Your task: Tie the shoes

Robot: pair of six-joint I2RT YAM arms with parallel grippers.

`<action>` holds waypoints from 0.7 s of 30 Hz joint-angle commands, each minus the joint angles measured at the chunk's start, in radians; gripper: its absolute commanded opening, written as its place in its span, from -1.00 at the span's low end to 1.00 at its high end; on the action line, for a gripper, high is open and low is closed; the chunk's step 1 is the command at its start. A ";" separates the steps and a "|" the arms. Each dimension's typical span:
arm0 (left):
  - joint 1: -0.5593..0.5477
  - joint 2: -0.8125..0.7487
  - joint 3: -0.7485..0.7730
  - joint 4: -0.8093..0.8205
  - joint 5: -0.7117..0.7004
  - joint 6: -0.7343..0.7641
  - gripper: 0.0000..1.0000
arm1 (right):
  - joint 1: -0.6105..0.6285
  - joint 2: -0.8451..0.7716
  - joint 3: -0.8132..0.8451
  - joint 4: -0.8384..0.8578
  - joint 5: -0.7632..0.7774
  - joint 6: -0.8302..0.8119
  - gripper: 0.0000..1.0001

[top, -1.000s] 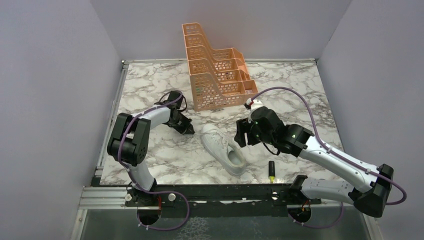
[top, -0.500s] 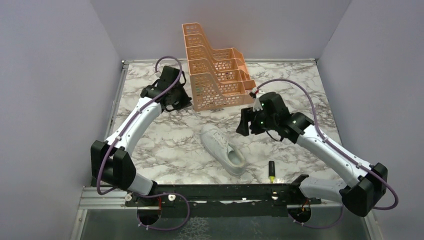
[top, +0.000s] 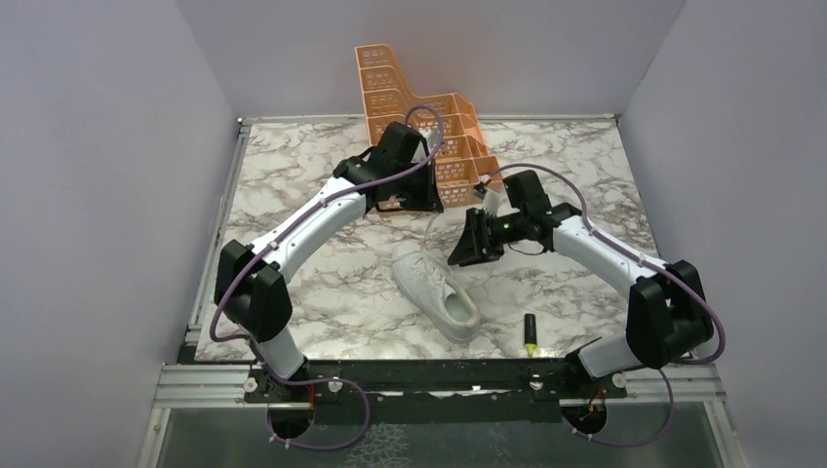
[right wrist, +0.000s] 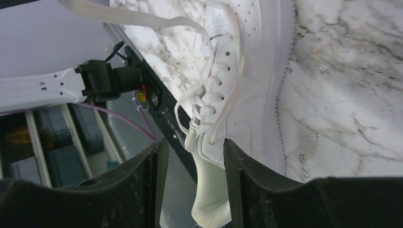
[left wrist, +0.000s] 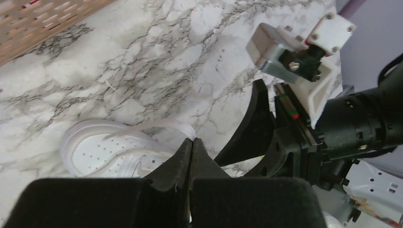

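The white sneaker (top: 434,291) stands sole-down near the middle of the surface, a little toward the near edge. It lies on a slant, toe toward the far left corner and heel toward the near right corner, and its laces are untied. One lace (left wrist: 157,124) rises from the eyelets in a loose arc to the left jaws. These are closed tight on it at their tips, in the air above the sneaker's toe end and just in front of the rack. A second lace end (right wrist: 205,199) lies on the sneaker beyond the right jaws, which stand apart and empty. The right wrist view shows a clear gap between them, so it is not clamped. The right jaws hover just beside the sneaker's far right side, tilted down toward its lacing, near the left jaws but not touching them. The left arm (top: 312,214) reaches diagonally in from the near left corner, and the right arm (top: 595,249) bends in from the near right. An orange tiered rack (top: 378,83) stands at the middle of the far edge, partly hidden by the left arm's wrist. A black-and-yellow marker (top: 530,334) lies close to the near edge, to the right of the sneaker's heel and apart from it. The surface (top: 283,166) is white marble pattern with grey veins.
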 commanded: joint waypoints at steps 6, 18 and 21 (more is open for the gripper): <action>-0.005 0.134 0.022 0.040 0.302 0.114 -1.00 | 0.005 0.040 -0.101 0.165 -0.143 0.042 -0.03; -0.005 0.194 -0.008 0.009 0.409 0.160 -1.00 | 0.032 0.057 -0.120 0.275 -0.137 0.076 -0.16; -0.004 0.185 -0.023 0.007 0.395 0.157 -1.00 | 0.041 0.065 -0.108 0.253 -0.090 0.065 -0.15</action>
